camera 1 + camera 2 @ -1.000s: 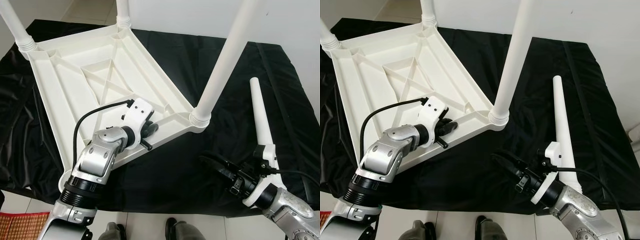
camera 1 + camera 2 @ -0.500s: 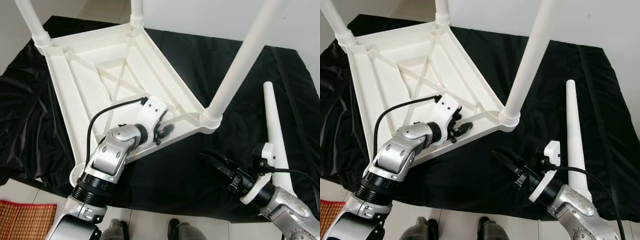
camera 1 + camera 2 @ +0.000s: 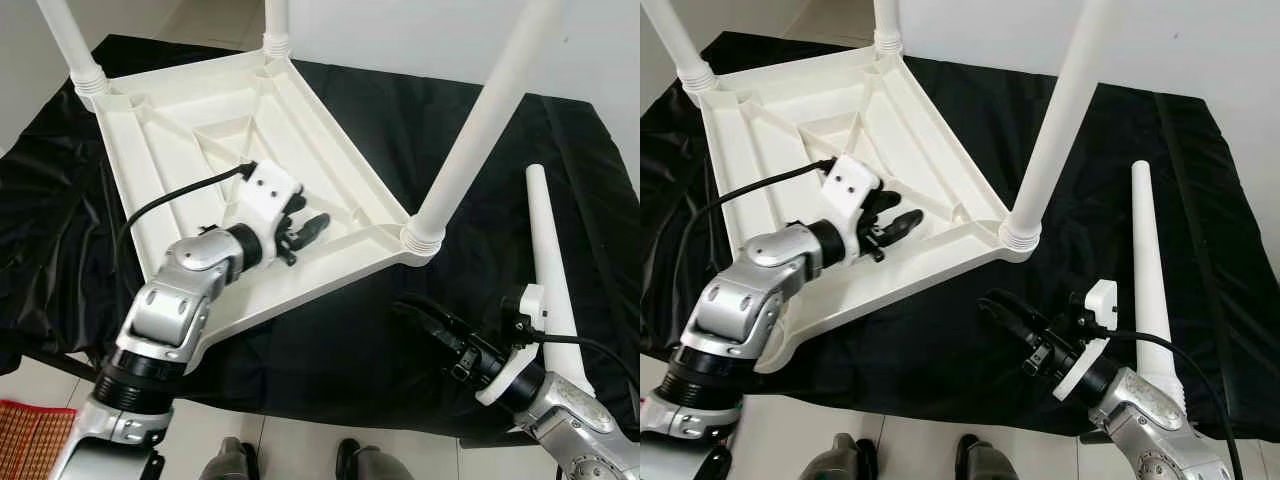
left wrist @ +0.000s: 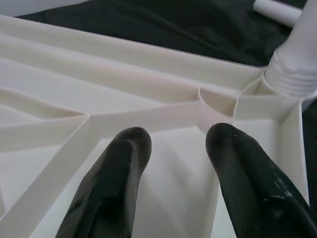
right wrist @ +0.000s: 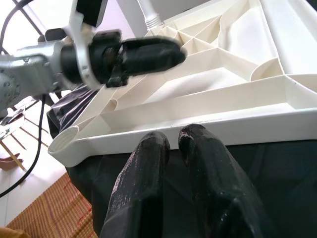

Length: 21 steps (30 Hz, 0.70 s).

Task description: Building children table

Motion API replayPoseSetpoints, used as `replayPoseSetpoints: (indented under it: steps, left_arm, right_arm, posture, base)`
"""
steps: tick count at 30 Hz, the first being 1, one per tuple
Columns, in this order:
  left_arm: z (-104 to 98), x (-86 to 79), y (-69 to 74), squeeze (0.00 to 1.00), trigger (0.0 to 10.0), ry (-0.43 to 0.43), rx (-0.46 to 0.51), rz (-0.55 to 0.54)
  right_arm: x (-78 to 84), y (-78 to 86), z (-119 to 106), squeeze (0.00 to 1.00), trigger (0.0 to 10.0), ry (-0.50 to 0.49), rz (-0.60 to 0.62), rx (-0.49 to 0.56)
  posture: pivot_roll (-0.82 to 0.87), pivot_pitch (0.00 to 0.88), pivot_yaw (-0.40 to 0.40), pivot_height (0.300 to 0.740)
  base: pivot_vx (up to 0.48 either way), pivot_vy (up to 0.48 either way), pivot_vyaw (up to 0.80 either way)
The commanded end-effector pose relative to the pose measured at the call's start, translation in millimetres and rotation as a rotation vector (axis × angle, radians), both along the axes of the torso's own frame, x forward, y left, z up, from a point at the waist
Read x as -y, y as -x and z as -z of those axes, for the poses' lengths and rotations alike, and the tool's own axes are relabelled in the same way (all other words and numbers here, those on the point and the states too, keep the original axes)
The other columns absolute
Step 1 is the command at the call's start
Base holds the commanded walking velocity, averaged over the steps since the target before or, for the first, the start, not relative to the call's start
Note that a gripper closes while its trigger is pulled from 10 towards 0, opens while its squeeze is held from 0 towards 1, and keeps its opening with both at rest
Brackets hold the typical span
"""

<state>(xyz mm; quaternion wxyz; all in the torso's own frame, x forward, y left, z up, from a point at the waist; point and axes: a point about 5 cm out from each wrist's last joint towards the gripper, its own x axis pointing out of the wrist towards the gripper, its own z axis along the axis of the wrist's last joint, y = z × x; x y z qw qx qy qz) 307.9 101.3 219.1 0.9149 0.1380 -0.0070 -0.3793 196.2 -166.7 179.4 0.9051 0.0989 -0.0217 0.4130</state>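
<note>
White moulded plastic tabletop (image 3: 190,150) lies upside down on a black cloth (image 3: 360,330), its ribbed underside up, three round legs (image 3: 485,125) standing upright from threaded corner sockets. The near-left corner socket (image 5: 64,144) holds no leg. Left gripper (image 3: 305,228) hovers over the ribs near the front edge, fingers (image 4: 119,163) apart, holding nothing. Right gripper (image 3: 425,315) sits low over the cloth just off the front rim, fingers (image 5: 148,163) nearly together (a thin gap shows). The loose fourth leg (image 3: 548,260), a tapered tube, lies flat at far right, long axis running away from the robot.
</note>
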Motion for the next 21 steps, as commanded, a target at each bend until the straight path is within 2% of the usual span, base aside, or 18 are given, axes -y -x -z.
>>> replayPoseSetpoints:
  steps: [1, 2, 5, 12, 21]
  left_arm:
    - [7, 7.3, 20.4, 0.0, 10.0, -0.066, -0.088, 0.372]
    - [14, -0.8, 24.7, 0.0, 10.0, -0.103, -0.125, 0.402]
    - [19, -4.1, 28.7, 0.0, 10.0, -0.123, -0.145, 0.432]
    - [26, -4.1, 37.8, 0.0, 10.0, -0.156, -0.171, 0.493]
    - [34, -2.0, 44.1, 0.0, 10.0, -0.207, -0.197, 0.546]
  right_arm:
    - [2.4, 0.8, 3, 0.0, 10.0, 0.012, -0.001, -0.012]
    - [3.5, -0.2, 4, 0.0, 10.0, 0.018, 0.014, -0.012]
    - [4.1, -1.5, 5, 0.0, 10.0, 0.017, 0.031, -0.014]
    - [1.3, -6.1, 8, 0.0, 10.0, 0.031, 0.117, -0.004]
    - [5.6, -4.1, 8, 0.0, 10.0, 0.034, 0.13, -0.009]
  posture:
    - [-0.01, 0.193, -0.019, 0.74]
    - [-0.01, 0.193, -0.019, 0.74]
    - [0.0, 0.195, -0.024, 0.74]
    - [-0.01, 0.205, -0.03, 0.74]
    - [-0.02, 0.213, -0.024, 0.74]
  base:
    - [0.0, 0.0, 0.0]
    - [0.0, 0.0, 0.0]
    - [0.0, 0.0, 0.0]
    - [0.0, 0.0, 0.0]
    - [0.0, 0.0, 0.0]
